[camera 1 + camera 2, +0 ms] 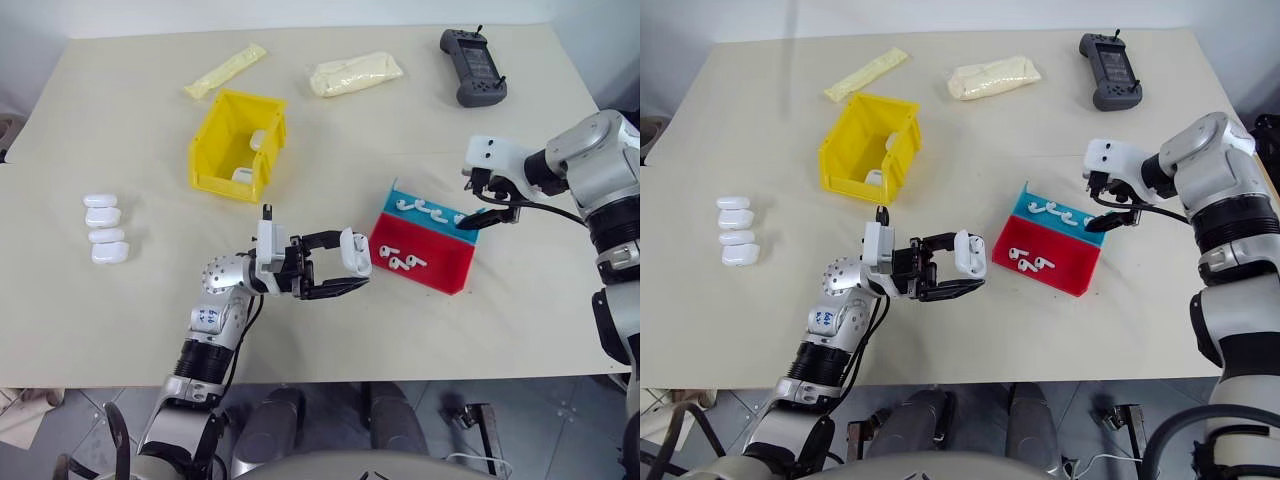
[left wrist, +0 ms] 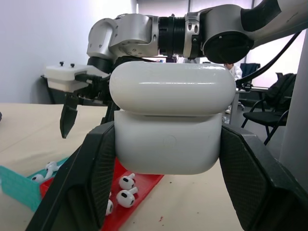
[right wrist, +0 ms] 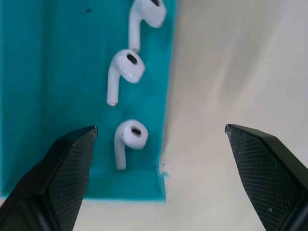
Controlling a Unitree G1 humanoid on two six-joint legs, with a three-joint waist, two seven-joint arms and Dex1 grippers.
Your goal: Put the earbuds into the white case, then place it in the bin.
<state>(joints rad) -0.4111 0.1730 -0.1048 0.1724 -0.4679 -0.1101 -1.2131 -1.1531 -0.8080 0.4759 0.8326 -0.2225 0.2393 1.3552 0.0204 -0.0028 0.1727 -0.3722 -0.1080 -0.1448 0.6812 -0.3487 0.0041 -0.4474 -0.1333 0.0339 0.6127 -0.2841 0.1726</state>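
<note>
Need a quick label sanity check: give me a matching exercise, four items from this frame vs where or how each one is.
Items:
1. white case
2. right gripper
3. bin
4. spare cases

States:
A. lined up near the table's left edge
B. open, over the tray's teal end above the earbuds
C. clamped in the shut left gripper
D. yellow, standing left of the tray, white items inside

Pairs: 1-C, 2-B, 3-D, 4-A
</note>
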